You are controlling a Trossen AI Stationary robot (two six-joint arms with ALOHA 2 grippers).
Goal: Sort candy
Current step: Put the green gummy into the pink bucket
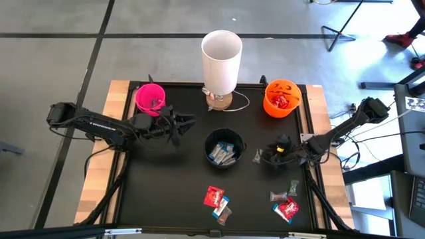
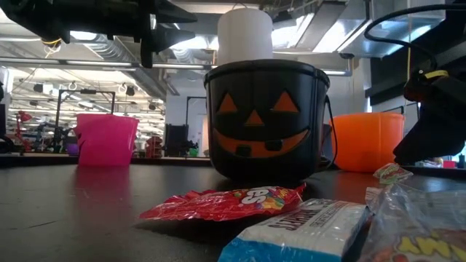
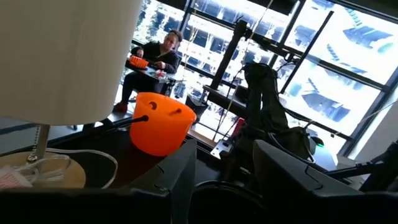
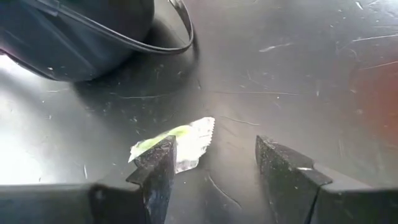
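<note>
Partly sorted: black pumpkin bucket point(image 1: 224, 147) and orange pumpkin bucket point(image 1: 281, 97) held candy. Right gripper point(image 4: 211, 163) jaws spread over 1 silvery-green wrapped sweet point(image 4: 176, 144); loose red packets point(image 1: 214, 196) toward table front; left gripper point(image 1: 180, 126) jaws spread, empty.

So the table point(image 1: 166, 192) has a black top with wood strips showing down both sides. Sitting on it: a pink cup point(image 1: 150, 98) at the back left, a white lamp point(image 1: 221, 63) on a wooden base at the back middle, an orange pumpkin bucket point(image 1: 281, 97) at the back right, and a black pumpkin bucket point(image 1: 224, 148) in the centre. Loose candy point(image 1: 216, 200) lies scattered along the front, one small green-and-silver wrapper point(image 4: 177, 144) just right of the black bucket.
</note>
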